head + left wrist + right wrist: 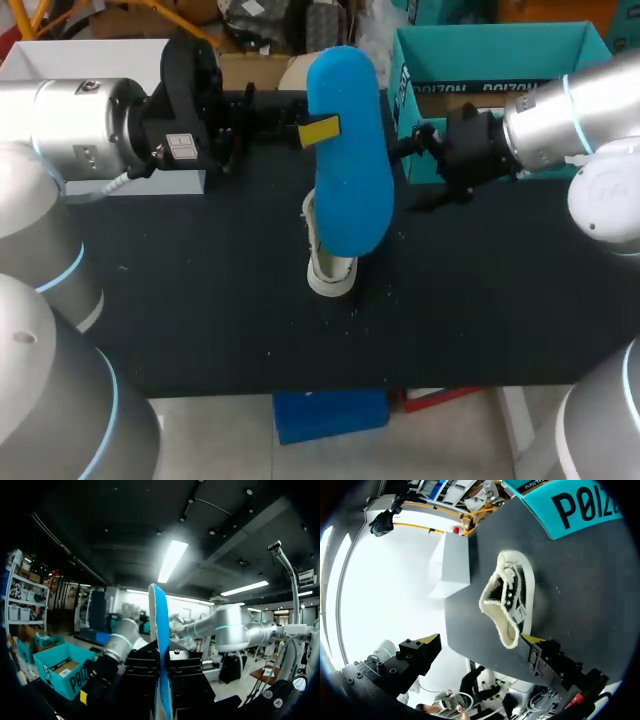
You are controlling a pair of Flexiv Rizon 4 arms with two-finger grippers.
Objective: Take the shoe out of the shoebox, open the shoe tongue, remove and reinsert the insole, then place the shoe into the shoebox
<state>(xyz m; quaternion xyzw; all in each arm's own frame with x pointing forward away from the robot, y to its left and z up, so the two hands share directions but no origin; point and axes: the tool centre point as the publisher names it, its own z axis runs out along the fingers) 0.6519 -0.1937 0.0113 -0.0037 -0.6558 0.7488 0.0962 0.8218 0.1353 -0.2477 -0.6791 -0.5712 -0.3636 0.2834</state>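
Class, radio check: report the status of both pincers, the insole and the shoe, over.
Left pincer shut on blue insole, held aloft. Right pincer open, shoe ahead of it. Shoe on table, outside shoebox. Nothing in the way.

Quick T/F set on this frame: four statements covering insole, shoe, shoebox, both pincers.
1. The left pincer is shut on the insole. True.
2. The shoe sits in the shoebox. False: it is on the table, outside the box.
3. The right pincer grips the shoe. False: it is open and empty, with the shoe ahead of it.
4. The insole is out of the shoe. True.
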